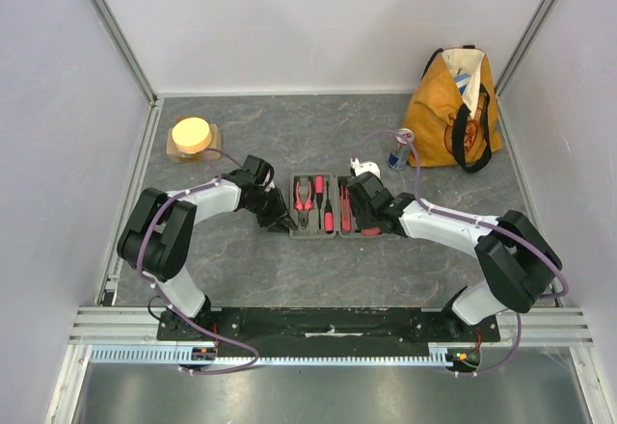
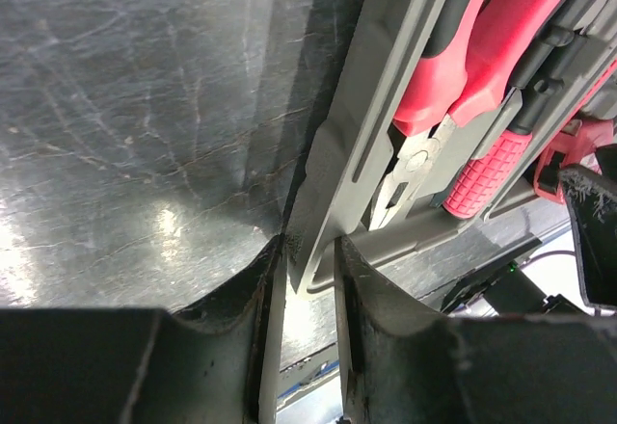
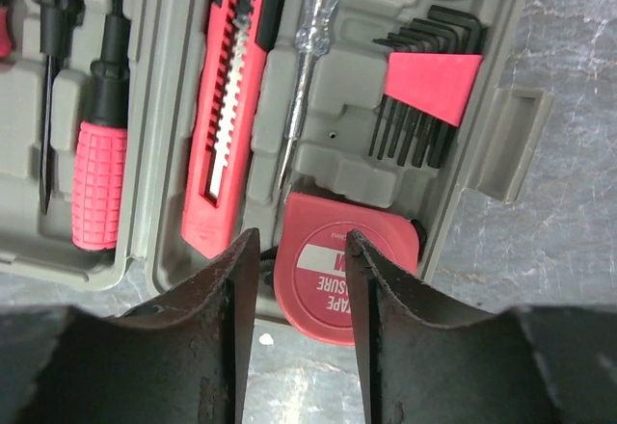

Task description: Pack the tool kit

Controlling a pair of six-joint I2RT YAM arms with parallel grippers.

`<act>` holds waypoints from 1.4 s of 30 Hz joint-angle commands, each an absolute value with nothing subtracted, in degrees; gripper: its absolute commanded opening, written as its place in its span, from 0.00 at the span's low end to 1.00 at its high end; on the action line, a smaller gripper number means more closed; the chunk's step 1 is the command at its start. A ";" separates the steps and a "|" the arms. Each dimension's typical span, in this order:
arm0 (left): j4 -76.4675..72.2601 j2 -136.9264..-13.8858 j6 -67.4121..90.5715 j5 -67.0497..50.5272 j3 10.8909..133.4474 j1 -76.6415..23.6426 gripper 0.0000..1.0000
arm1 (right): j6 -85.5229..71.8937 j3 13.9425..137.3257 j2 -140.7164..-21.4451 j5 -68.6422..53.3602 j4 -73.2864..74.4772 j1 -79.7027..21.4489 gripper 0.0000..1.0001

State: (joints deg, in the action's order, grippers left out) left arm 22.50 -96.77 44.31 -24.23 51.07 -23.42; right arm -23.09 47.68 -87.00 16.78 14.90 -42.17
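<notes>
Mid-tabletop [image 1: 289, 279], where the case is lying: the case [image 1: 333, 229] is sitting open and flat between my two arms, both halves up, with pliers [image 1: 304, 198] and screwdrivers [image 1: 328, 214] bedded in the left half.
Left fingers [image 2: 307, 279]: I am holding them slightly parted around the case's outer left rim, the grey edge [image 2: 359, 154] running into the gap; I cannot tell whether the pads are touching it.
Right fingers [image 3: 301, 279]: I am hanging them spread over the tape measure [image 3: 333, 275], which is resting in its pocket at one end of the right half; they are gripping nothing.
Right half contents: cutter [image 3: 231, 106], a clear-handled tester [image 3: 308, 48] and a red holder of hex keys [image 3: 429, 87] are all lying in their slots.
Step in hand: by my judgement the tools are looking seated, and I am checking the tape measure while getting set to close the lid.
Next move: I am judging that the left side needs lifting by its rim and folding over the hinge, with my right fingers getting clear first.
Writing: the tape's label is showing only partly legible lettering, which looks like a brand name.
</notes>
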 commanded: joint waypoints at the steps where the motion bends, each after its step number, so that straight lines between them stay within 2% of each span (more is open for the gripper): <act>1: 23.11 -99.14 46.23 -18.82 53.17 -25.22 0.31 | -23.56 50.97 -86.66 16.17 25.57 -42.54 0.50; 3: 24.43 -99.40 46.23 -16.71 53.52 -25.93 0.29 | -23.20 52.47 -86.14 16.52 26.36 -42.54 0.54; 7: 25.84 -99.58 46.14 -14.94 53.17 -26.02 0.26 | -22.85 54.14 -84.38 17.14 28.38 -42.54 0.55; 15: 25.84 -99.67 45.97 -14.68 52.73 -26.19 0.23 | -20.83 53.09 -81.65 15.21 31.12 -42.63 0.40; 25: 26.72 -102.22 43.60 -17.05 53.96 -26.37 0.23 | -16.96 50.54 -85.69 10.73 27.42 -42.54 0.36; 42: 31.46 -103.01 42.01 -15.65 55.46 -26.19 0.21 | -19.95 46.93 -88.86 13.44 27.77 -42.80 0.25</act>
